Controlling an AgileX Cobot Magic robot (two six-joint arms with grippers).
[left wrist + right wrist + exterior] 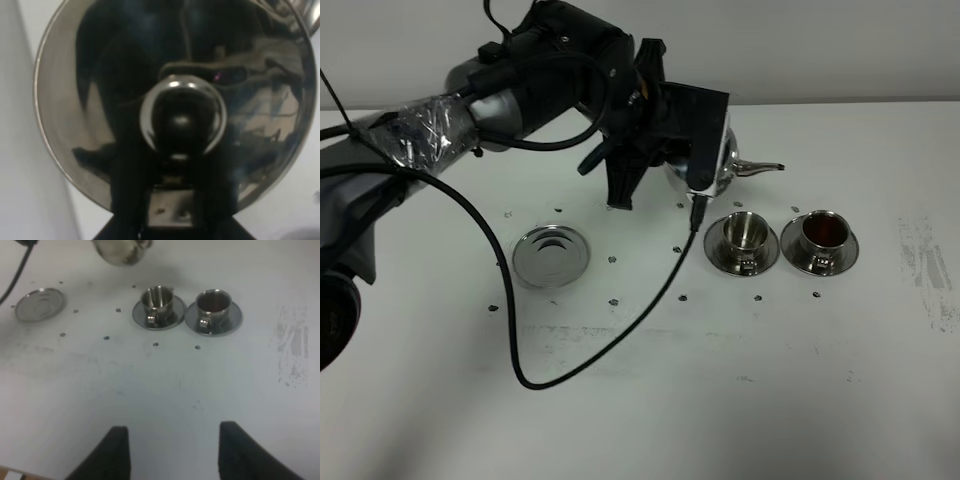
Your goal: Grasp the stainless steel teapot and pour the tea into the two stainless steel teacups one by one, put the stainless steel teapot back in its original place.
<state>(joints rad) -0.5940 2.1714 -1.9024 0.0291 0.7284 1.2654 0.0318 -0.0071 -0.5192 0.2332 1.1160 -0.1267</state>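
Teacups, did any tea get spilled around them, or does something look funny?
No spill shows. Both stand upright on their saucers; the far-right teacup holds dark tea, the other teacup looks empty. The only odd thing is grey scuff marks on the table to the right of them.

Left arm [470, 110] slants in from the far left and blocks the back middle of the table [770, 400]. At its end hangs the stainless steel teapot [718, 160], just behind the empty teacup [742, 233]. That cup and the filled teacup [823, 230] stand side by side, their saucers almost touching, so there is no lane between them. A black cable [570, 370] loops down from the arm and rings the steel disc [551, 255]. Front strip and right side lie open. Right gripper [172, 450], jaws apart, has bare table up to the cups.
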